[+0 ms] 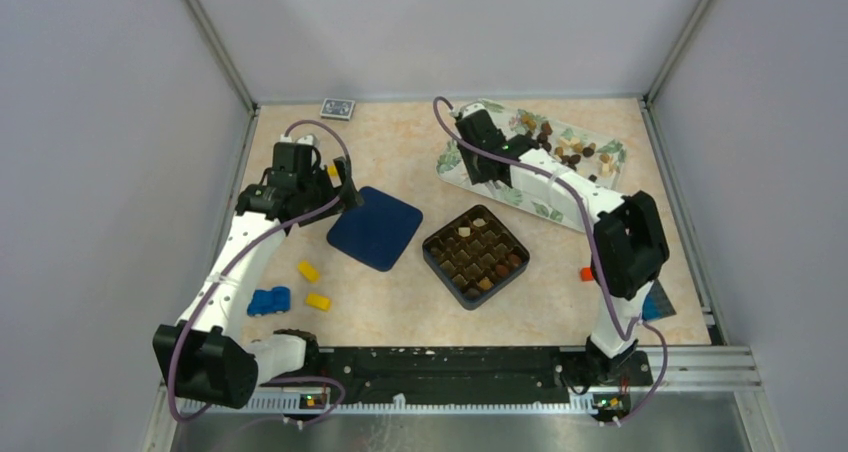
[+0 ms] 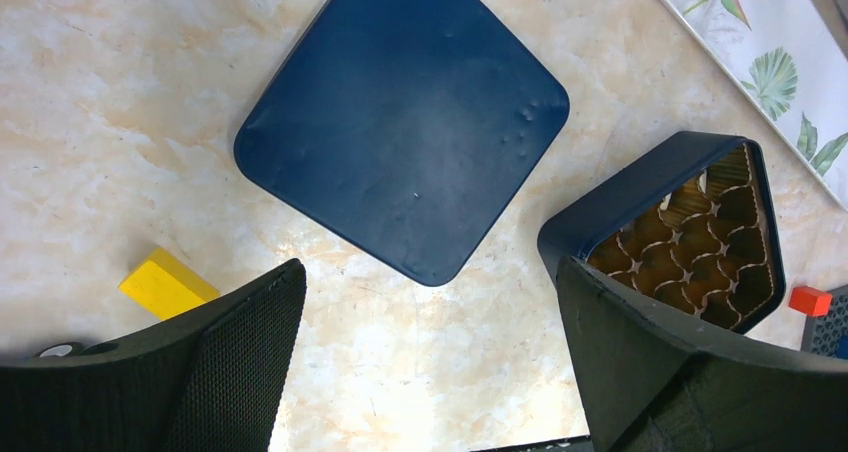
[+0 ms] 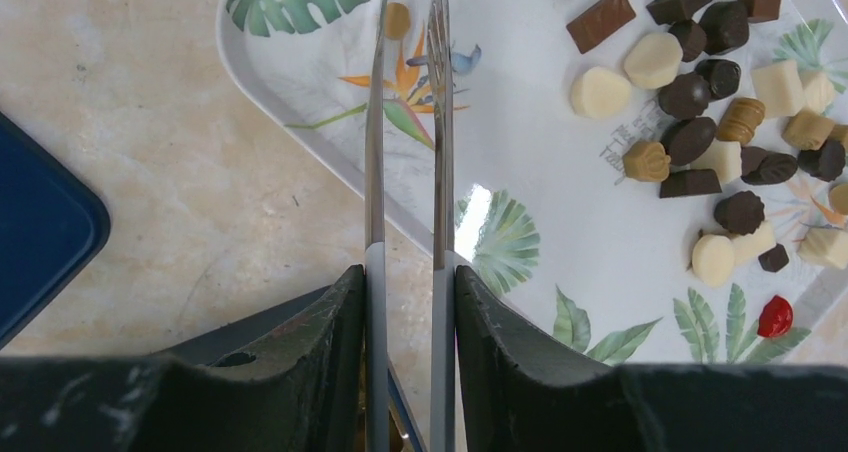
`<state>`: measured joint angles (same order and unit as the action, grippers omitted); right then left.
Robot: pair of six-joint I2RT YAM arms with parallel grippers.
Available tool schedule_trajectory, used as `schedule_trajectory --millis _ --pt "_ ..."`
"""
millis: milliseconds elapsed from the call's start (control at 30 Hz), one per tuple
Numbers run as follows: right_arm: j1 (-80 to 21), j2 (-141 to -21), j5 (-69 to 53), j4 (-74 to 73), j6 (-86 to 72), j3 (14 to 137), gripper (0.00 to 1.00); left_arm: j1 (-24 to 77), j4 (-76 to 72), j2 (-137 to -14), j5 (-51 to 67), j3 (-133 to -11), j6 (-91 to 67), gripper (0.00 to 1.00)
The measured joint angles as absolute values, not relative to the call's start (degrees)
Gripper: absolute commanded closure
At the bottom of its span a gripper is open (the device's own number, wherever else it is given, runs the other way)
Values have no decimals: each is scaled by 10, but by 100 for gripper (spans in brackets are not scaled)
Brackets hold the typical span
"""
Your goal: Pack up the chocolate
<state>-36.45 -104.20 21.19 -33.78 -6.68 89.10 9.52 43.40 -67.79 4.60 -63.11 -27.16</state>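
The chocolate (image 1: 565, 147) lies as several dark, light brown and cream pieces on a leaf-patterned white tray (image 1: 548, 204) at the back right, and shows close up in the right wrist view (image 3: 700, 122). A dark blue box (image 1: 476, 256) with a honeycomb insert holds a few pieces; its lid (image 1: 375, 228) lies to its left. My right gripper (image 3: 410, 277) holds metal tongs (image 3: 438, 122) whose tips reach over the tray's left end (image 3: 560, 202), beside a light brown piece (image 3: 398, 19). My left gripper (image 2: 428, 272) is open and empty above the table near the lid (image 2: 400, 122) and the box (image 2: 690, 232).
Two yellow bricks (image 1: 308, 270) and a blue toy (image 1: 268, 301) lie front left, one yellow brick (image 2: 165, 284) by my left finger. A red brick (image 1: 587, 273) lies right of the box. A small patterned card box (image 1: 338, 108) sits at the back wall. A red bit (image 3: 772, 316) lies on the tray.
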Motion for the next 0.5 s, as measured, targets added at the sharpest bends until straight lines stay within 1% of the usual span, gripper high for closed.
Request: schedule_trajectory --millis 233,500 --pt "-377 -1083 222 -339 -51 912 63 95 436 -678 46 -631 -270 1" --pt "-394 -1096 247 -343 -31 920 67 95 437 -678 46 -631 -270 1"
